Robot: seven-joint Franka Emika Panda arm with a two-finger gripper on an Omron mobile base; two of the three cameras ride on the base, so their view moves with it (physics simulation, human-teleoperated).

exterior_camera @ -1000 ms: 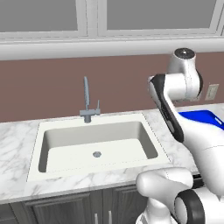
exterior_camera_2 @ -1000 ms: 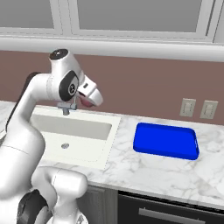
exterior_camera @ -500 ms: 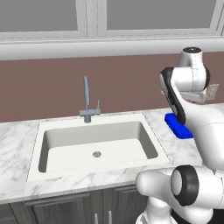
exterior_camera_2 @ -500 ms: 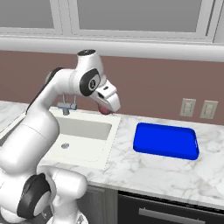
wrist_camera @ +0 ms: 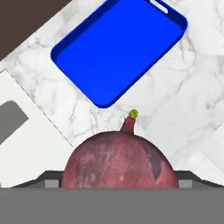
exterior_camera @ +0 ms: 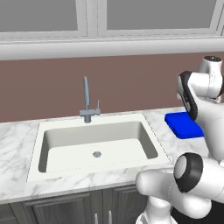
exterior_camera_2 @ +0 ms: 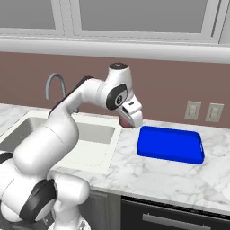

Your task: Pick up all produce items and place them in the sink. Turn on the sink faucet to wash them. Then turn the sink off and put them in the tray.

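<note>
My gripper [exterior_camera_2: 129, 120] is shut on a small dark red-maroon round produce item [exterior_camera_2: 124, 122], held above the marble counter between the sink [exterior_camera_2: 95, 133] and the bright blue tray [exterior_camera_2: 170, 144]. In the hand view the produce item [wrist_camera: 120, 162] bulges up large at the bottom with a short stem, hiding the fingertips, and the tray [wrist_camera: 118, 48] lies ahead with nothing in it. The off-white sink [exterior_camera: 52, 141] holds nothing, its drain [exterior_camera: 97, 154] bare. No water runs from the grey sink faucet [exterior_camera: 87, 99]. From the left base view the tray [exterior_camera: 183, 125] peeks out beside the arm.
Marble counter [exterior_camera_2: 157, 173] runs around the sink and tray. Two wall outlets [exterior_camera_2: 193, 110] sit on the brown backsplash behind the tray. Dark cabinet fronts [exterior_camera: 65, 210] lie below the counter edge. A window sill [exterior_camera: 109, 46] spans the wall above.
The arm has swung to the right, carrying the produce item from above the sink's faucet side to the counter strip just left of the tray.
</note>
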